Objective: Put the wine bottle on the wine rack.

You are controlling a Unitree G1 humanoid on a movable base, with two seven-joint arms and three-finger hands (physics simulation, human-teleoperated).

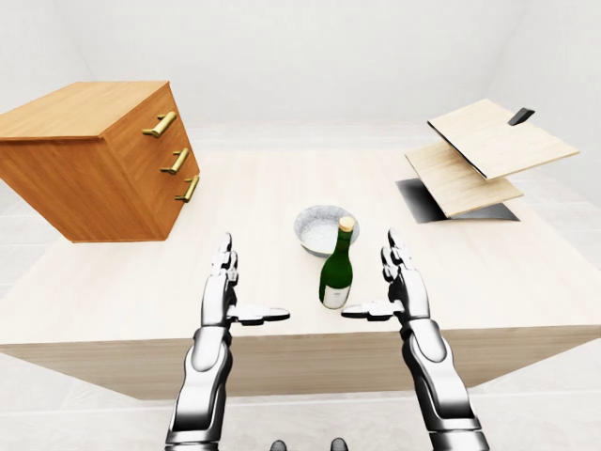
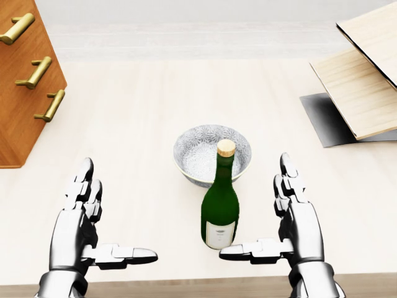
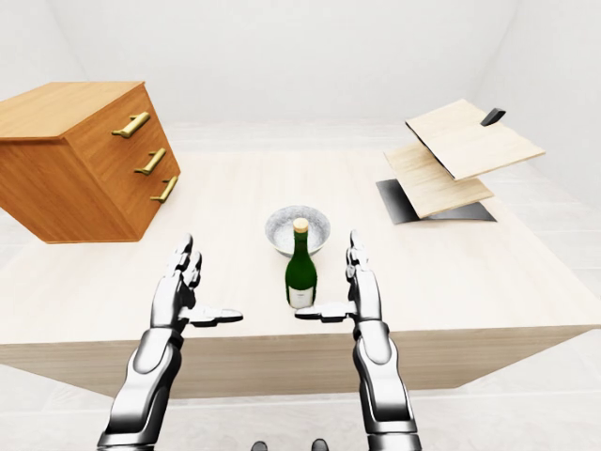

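A green wine bottle [image 2: 220, 208] with a tan cork stands upright on the pale wooden table [image 2: 155, 105], just below a grey patterned bowl [image 2: 198, 152]. The wine rack [image 1: 484, 155], two slanted wooden boards on a dark base, sits at the table's upper right. My right hand [image 2: 273, 226] is open just right of the bottle, its thumb pointing at the bottle's base without closing on it. My left hand [image 2: 102, 226] is open well to the bottle's left, holding nothing.
A wooden drawer chest [image 1: 94, 160] with brass handles stands at the table's upper left. The table's near edge [image 1: 300, 343] runs just under my wrists. White floor and walls surround the table.
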